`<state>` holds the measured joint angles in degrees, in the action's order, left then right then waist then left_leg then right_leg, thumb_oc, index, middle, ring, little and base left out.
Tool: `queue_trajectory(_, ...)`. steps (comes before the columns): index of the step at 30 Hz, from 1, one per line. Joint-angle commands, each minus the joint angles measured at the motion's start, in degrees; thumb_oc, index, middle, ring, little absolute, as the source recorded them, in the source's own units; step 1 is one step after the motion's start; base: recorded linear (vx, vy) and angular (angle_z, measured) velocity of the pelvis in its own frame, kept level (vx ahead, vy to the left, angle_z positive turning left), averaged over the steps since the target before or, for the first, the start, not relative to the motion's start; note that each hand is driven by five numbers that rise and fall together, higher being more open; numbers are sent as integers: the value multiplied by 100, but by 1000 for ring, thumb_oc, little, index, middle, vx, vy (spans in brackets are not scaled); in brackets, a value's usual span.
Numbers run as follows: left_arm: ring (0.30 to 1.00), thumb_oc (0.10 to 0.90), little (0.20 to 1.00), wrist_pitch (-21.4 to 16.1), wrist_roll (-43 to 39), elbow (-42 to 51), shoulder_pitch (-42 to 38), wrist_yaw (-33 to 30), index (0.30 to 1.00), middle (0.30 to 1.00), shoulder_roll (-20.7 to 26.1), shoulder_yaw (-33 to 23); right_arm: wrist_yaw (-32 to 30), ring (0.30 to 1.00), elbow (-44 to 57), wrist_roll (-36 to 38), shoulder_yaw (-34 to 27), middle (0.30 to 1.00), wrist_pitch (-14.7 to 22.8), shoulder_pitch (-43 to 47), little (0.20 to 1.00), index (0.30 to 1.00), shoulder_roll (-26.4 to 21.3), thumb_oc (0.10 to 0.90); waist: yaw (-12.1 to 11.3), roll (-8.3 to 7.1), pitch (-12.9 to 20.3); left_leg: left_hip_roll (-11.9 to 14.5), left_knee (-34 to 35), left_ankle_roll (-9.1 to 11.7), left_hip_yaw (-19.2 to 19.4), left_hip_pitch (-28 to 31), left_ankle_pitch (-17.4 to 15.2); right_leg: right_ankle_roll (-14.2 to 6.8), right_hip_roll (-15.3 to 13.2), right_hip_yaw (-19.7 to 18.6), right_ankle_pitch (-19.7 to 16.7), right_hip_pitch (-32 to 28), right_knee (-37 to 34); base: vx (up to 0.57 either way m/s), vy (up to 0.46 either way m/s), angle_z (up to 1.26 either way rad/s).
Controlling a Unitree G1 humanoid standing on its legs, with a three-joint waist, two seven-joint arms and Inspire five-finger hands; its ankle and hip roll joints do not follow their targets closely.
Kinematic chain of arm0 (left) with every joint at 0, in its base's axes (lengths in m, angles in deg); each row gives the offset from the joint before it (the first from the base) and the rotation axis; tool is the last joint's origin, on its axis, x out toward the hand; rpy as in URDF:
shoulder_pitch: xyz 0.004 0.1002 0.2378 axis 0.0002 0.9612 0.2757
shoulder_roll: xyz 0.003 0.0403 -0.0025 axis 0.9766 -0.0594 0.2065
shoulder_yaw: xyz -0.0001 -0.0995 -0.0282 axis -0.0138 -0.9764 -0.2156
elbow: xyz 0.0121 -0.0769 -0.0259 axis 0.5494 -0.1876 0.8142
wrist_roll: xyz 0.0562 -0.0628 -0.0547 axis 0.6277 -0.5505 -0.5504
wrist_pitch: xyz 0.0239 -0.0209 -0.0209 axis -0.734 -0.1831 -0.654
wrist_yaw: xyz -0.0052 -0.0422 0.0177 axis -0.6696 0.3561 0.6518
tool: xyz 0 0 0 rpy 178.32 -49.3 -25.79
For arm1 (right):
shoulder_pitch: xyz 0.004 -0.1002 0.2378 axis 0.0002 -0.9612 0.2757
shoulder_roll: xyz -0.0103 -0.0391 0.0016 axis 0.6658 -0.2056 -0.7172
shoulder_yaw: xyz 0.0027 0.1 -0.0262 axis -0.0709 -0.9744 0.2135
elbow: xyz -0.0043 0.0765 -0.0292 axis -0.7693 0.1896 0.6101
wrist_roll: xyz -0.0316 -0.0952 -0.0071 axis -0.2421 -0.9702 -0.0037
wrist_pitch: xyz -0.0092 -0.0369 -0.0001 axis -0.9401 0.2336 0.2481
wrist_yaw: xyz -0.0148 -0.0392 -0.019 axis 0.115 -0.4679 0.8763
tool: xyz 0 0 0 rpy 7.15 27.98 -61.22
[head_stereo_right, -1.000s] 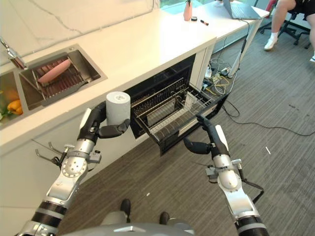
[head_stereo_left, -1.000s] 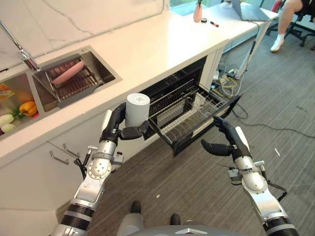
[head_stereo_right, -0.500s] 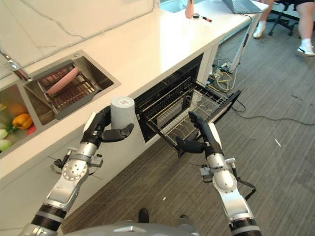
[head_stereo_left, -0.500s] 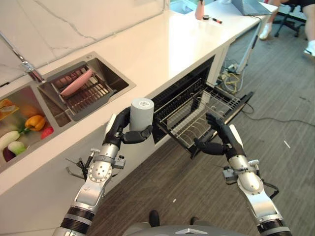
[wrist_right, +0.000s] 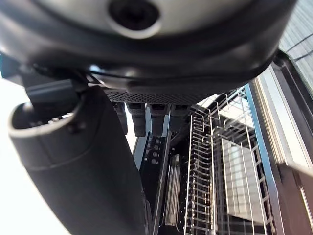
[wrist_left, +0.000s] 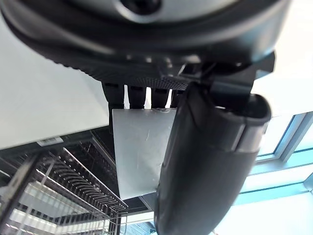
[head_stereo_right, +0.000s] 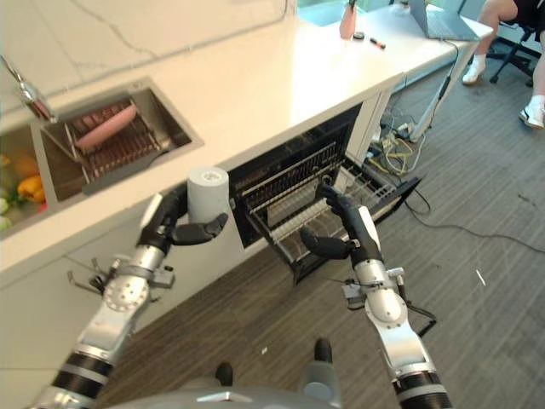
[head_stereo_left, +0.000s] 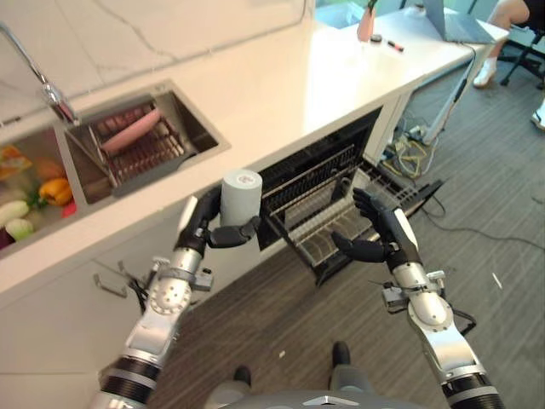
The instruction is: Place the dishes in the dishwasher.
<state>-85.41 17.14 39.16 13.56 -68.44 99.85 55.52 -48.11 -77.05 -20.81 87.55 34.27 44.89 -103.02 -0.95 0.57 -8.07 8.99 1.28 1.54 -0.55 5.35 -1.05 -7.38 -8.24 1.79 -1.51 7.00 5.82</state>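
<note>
A pale grey cup (head_stereo_left: 239, 198) stands upside down in my left hand (head_stereo_left: 197, 228), whose fingers and thumb curl round it. I hold it in front of the counter, just left of the open dishwasher. In the left wrist view the cup (wrist_left: 139, 147) shows between the fingers and the thumb. The dishwasher's wire rack (head_stereo_left: 328, 223) is pulled out over the floor. My right hand (head_stereo_left: 379, 237) is open at the rack's front edge, thumb pointing towards the wires; I cannot tell whether it touches. The right wrist view looks down into the rack (wrist_right: 215, 166).
A sink (head_stereo_left: 183, 119) in the white counter holds a drainer with a pink plate (head_stereo_left: 128, 132). Vegetables (head_stereo_left: 34, 200) lie in the left basin by a tap (head_stereo_left: 47, 85). Cables (head_stereo_left: 409, 145) lie right of the dishwasher. A seated person (head_stereo_left: 511, 25) is at the far right.
The camera has shifted. My right hand has come up and in from the floor side to the rack's front edge. My left hand still holds the cup in about the same place.
</note>
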Motion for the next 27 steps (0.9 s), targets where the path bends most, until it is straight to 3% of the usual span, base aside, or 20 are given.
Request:
queue_trajectory(1,300,400,300,-714,-220,628,-732,-71,300,300,289,-188,-163,900,641,243,-334,900,665,370,900,900,-12,800,64,-468,493,-218,-449,139,-49,68,-484,-214,-181,212,-214,-524,-507,130,-279,-7)
queue_trajectory(3,300,400,300,-701,-223,538,-823,-86,300,300,239,-115,-152,900,718,390,-362,900,712,363,900,900,-45,800,127,-408,570,-22,-278,248,-65,127,-341,-129,-26,297,-116,-677,-655,75,-169,-4)
queue_trajectory(8,300,400,300,-700,-263,385,-997,-54,300,300,155,67,-44,900,853,653,-308,900,770,383,900,900,-35,800,206,-326,629,90,-106,338,-4,237,-223,-77,73,348,-85,-823,-831,42,-71,4)
queue_trajectory(11,300,400,300,-716,-251,189,-1188,-68,300,300,62,260,182,900,1000,1232,-130,900,850,374,900,900,82,800,264,-270,664,121,46,388,112,359,-174,-72,99,325,-120,-934,-997,31,-30,-6)
queue_trajectory(12,300,400,300,-732,-52,114,-1288,-165,300,300,55,338,382,900,1018,1856,14,900,877,333,900,900,221,800,278,-259,686,123,114,405,171,404,-171,-85,97,318,-134,-955,-1051,42,-17,-11)
queue_trajectory(13,300,400,300,-692,358,-164,-1540,-450,300,300,6,585,668,900,1015,3281,461,900,857,305,900,900,511,800,304,-216,706,142,243,433,311,522,-198,-111,104,278,-102,-981,-1082,34,-22,-15)
queue_trajectory(14,300,400,300,-625,520,-329,-1672,-572,300,300,-22,711,745,900,1183,3656,697,900,800,319,900,900,555,800,335,-215,711,133,289,443,372,549,-176,-118,93,260,-119,-981,-1082,16,-17,-17)
queue_trajectory(20,300,400,300,-559,890,-771,-2298,-988,300,300,-223,1172,489,900,1557,3710,1072,900,736,556,900,900,391,800,420,-179,725,46,372,437,474,585,-185,-172,17,222,-199,-937,-1082,-3,-7,0)
queue_trajectory(27,300,400,300,-318,1354,-1268,-2887,-1673,300,300,-530,1619,-428,900,1378,3395,1741,900,495,1462,900,900,626,800,423,-127,706,-67,372,371,526,595,-231,-170,-47,141,-280,-910,-1082,-1,-2,-10)
